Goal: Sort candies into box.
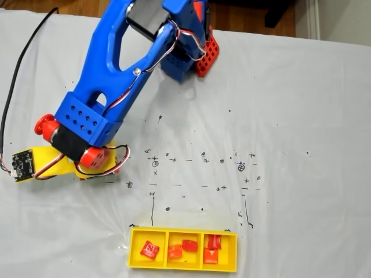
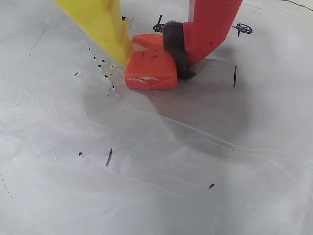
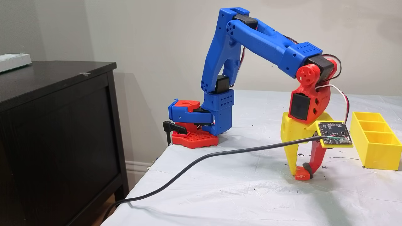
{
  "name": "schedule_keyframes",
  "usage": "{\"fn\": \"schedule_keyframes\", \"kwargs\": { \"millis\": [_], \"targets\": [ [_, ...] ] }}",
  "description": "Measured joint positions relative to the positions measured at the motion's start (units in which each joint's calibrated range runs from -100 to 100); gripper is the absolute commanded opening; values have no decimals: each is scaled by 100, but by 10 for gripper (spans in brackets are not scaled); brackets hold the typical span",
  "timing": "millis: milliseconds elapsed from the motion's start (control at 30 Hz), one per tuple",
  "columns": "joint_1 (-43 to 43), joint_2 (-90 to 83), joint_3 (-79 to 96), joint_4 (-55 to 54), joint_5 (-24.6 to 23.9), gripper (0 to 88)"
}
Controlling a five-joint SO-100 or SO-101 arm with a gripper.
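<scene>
- A small square orange-red wrapped candy (image 2: 150, 71) with faint white print on its near edge is lying flat on the white marked table cover (image 2: 161, 166), and it is sitting between the two fingers of the gripper (image 2: 155, 53).
- In the wrist view the yellow plastic finger (image 2: 100, 24) is pressing its left side and the red plastic finger (image 2: 208, 27), with a black foam pad, is pressing its right side, so the fingers are closing on the candy while it is touching the cover.
- In a fixed view the same candy (image 3: 302, 174) is showing at the fingertips, well to the left of the bright-yellow three-compartment plastic tray (image 3: 375, 147).
- In a fixed view from above, the tray (image 1: 183, 267) is holding five more red candies: one (image 1: 149, 249) in the left compartment, two (image 1: 182, 248) in the middle, two (image 1: 212, 249) in the right.
- The blue arm (image 1: 110, 75) is covering the gripper from above.
- A black cable (image 3: 201, 161) is trailing across the table to a small circuit board (image 3: 334, 133) beside the gripper.
</scene>
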Motion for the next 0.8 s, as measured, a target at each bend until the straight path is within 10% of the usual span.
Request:
{"fn": "schedule_keyframes", "kwargs": {
  "millis": [800],
  "targets": [
    [-1014,-1362,-205,8,-899,2]
  ]
}}
